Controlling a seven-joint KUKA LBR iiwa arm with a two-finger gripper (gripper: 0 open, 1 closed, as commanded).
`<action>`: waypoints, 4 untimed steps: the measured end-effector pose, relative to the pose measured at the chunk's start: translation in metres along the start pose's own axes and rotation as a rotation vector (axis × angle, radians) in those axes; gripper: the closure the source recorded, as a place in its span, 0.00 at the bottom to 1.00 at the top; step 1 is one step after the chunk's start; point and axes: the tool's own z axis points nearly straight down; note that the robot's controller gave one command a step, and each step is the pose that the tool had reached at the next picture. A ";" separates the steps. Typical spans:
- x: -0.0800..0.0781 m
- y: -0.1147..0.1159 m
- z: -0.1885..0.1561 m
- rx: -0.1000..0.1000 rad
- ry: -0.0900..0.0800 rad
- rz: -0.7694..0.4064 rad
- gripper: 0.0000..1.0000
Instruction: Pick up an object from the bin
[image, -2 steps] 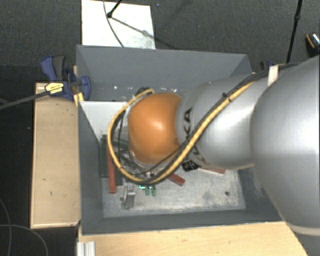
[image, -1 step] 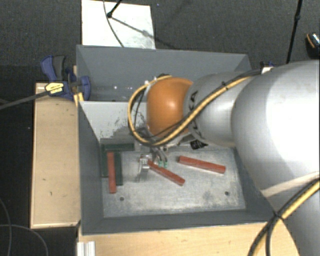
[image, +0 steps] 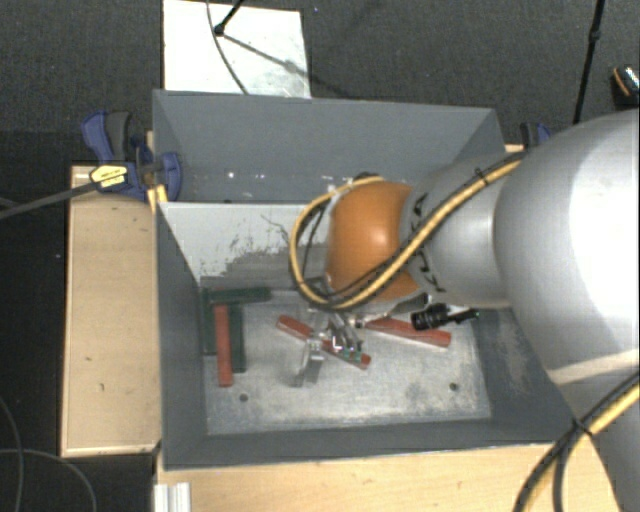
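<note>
Gripper (image: 326, 356) low at mid floor of bin (image: 400, 388); open or closed, can't tell. It sits right over a thin red stick (image: 291, 326) lying diagonally mid-bin, whose ends stick out on both sides. Second red stick (image: 420, 334) just to the right, black wrist fitting showing above it. Red bar (image: 225, 352) and green L-piece (image: 238, 295) lie together, well apart at left. Orange cover (image: 365, 240) above the gripper.

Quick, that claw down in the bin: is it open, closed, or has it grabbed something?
Gripper: cannot be told whether open or shut; it is low among the red sticks mid-bin, with no hold that can be made out.
</note>
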 end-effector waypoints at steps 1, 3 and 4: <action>0.000 0.000 0.000 -0.002 0.000 0.004 0.00; -0.001 0.000 -0.001 -0.003 -0.003 0.023 0.00; -0.001 0.001 -0.001 -0.003 -0.003 0.026 1.00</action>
